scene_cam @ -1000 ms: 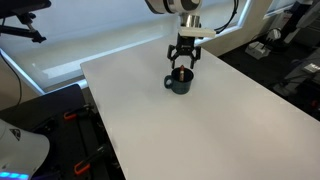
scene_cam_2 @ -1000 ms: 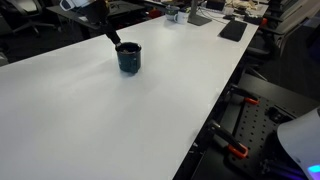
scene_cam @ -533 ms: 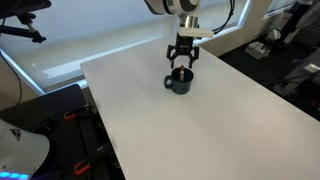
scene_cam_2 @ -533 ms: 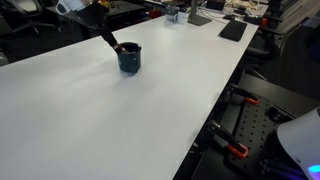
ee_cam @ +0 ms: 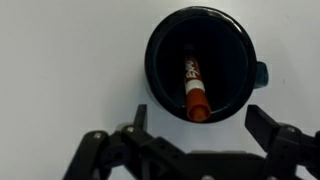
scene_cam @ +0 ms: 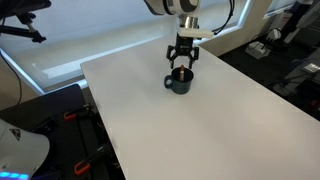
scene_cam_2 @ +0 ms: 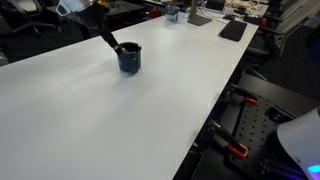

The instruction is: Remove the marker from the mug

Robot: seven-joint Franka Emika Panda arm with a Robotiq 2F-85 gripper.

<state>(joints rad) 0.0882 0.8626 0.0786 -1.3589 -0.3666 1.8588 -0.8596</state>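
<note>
The dark blue-black mug (ee_cam: 200, 65) stands on the white table, seen from straight above in the wrist view, its handle (ee_cam: 261, 72) at the right. The reddish-orange marker (ee_cam: 194, 88) leans inside it, its tip near the mug's lower rim. My gripper (ee_cam: 198, 122) is open, its fingers wide apart on either side just below the mug's rim, holding nothing. In exterior view 1 the gripper (scene_cam: 182, 62) (scene_cam_2: 112, 43) hangs right above the mug (scene_cam: 179, 83) (scene_cam_2: 129, 58), in exterior view 2 at its upper left.
The white table (scene_cam: 200, 130) (scene_cam_2: 90, 120) spreads wide around the mug. Its edges border dark floor, clamps and equipment (scene_cam_2: 235, 125). Clutter sits at the far end of the table (scene_cam_2: 190, 14).
The gripper has shifted slightly beside the mug between one second ago and half a second ago; since then nothing has visibly moved.
</note>
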